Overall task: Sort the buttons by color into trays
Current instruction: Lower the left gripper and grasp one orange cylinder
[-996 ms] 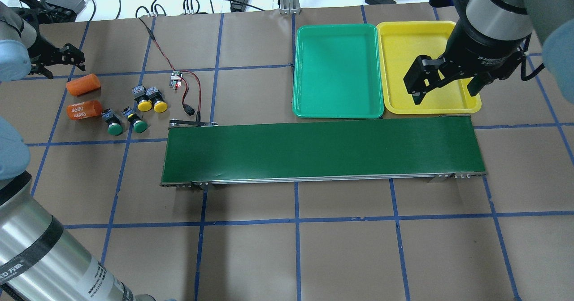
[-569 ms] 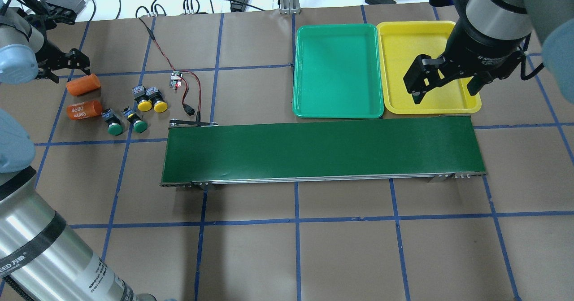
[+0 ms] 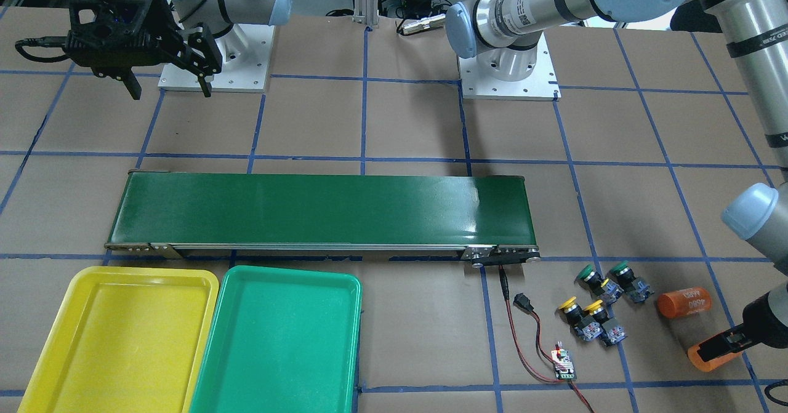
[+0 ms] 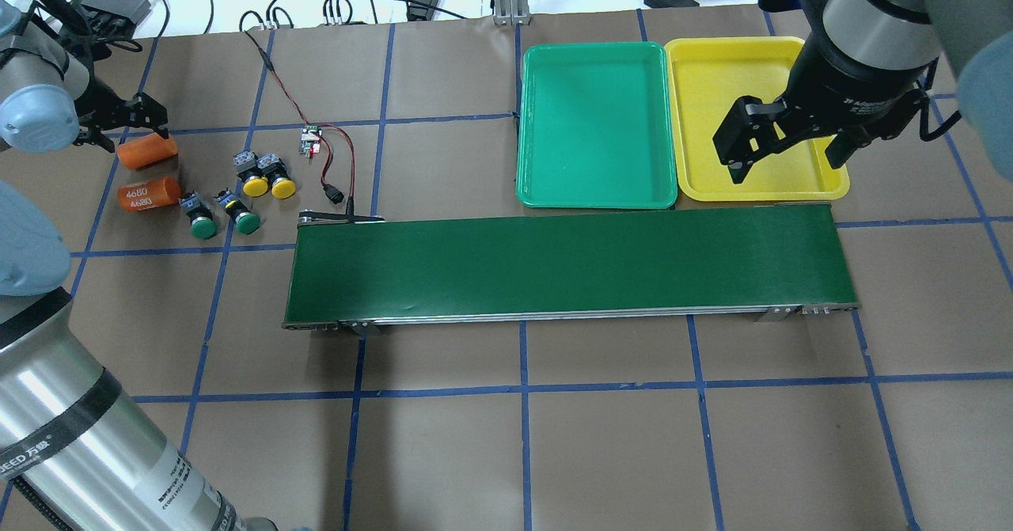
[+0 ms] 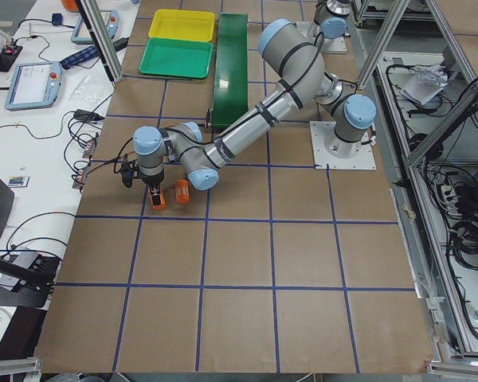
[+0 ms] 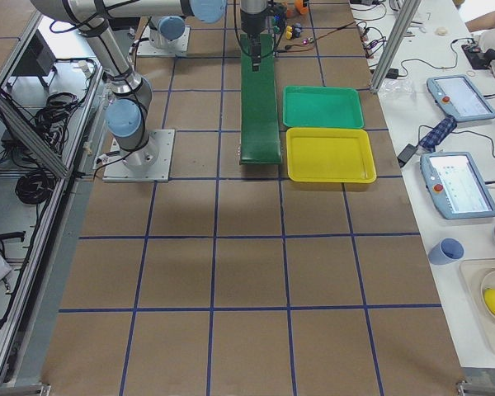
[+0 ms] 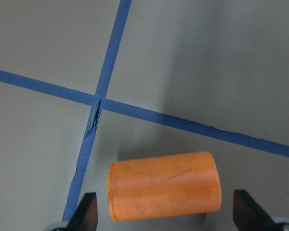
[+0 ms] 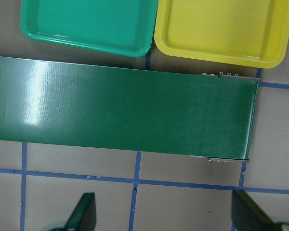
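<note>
While left gripper [image 4: 133, 129] straddles orange cylinder [image 7: 164, 185], jaws wide, untouching — right gripper [image 4: 787, 159] wide too, empty.

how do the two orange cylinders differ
The plain cylinder lies between the left gripper's open fingers, clear of both; the printed cylinder lies free beside a green button. The printed one reads 4680; the plain one shows no print. Both are orange and lie on their sides.

left gripper [image 4: 136, 134]: has come down closer over the upper orange cylinder [image 4: 149, 151], jaws spread, one finger past each end
upper orange cylinder: far edge now covered by the gripper in the overhead view, fully exposed before
</note>
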Available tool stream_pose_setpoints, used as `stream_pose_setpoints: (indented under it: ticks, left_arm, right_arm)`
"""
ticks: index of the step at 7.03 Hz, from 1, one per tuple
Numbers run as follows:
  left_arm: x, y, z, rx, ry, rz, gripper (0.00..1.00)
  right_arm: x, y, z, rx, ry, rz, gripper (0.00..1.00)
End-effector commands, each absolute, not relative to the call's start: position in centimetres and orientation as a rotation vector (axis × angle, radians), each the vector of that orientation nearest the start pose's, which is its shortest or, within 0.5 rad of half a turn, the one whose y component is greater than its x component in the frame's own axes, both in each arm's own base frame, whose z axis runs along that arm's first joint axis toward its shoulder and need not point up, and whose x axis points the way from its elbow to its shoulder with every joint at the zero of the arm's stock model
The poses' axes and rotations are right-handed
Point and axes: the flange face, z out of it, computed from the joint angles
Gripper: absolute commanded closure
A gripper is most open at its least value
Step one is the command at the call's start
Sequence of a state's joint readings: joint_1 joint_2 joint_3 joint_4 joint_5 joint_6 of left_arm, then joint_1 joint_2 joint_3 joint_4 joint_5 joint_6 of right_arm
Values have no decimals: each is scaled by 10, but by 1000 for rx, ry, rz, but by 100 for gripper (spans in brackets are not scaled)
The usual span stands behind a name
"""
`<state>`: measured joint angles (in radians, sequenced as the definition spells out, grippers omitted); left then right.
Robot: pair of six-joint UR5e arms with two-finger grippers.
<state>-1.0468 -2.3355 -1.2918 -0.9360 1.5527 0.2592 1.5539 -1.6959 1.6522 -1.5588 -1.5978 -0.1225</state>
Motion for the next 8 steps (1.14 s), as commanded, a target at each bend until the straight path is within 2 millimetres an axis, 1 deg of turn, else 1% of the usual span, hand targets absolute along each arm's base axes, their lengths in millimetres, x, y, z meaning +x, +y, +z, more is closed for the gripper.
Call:
stream_pose_setpoints:
  ticks: [1, 4, 6, 7, 8]
  left_arm:
    - [261, -723, 198, -405, 3067, -221, 0]
    - [264, -724, 195, -398, 3069, -214, 0]
    - [264, -724, 189, -396, 3072, -200, 0]
    - [264, -724, 180, -400, 3076, -182, 0]
    - [264, -723, 179, -400, 3077, -174, 0]
  right_arm:
    - [123, -444, 505, -165, 3165, -46, 0]
    - [123, -444, 504, -165, 3166, -41, 0]
    - [124, -444, 504, -165, 3162, -46, 0]
    - [124, -443, 506, -164, 3162, -58, 0]
    - [124, -443, 507, -164, 3163, -63, 0]
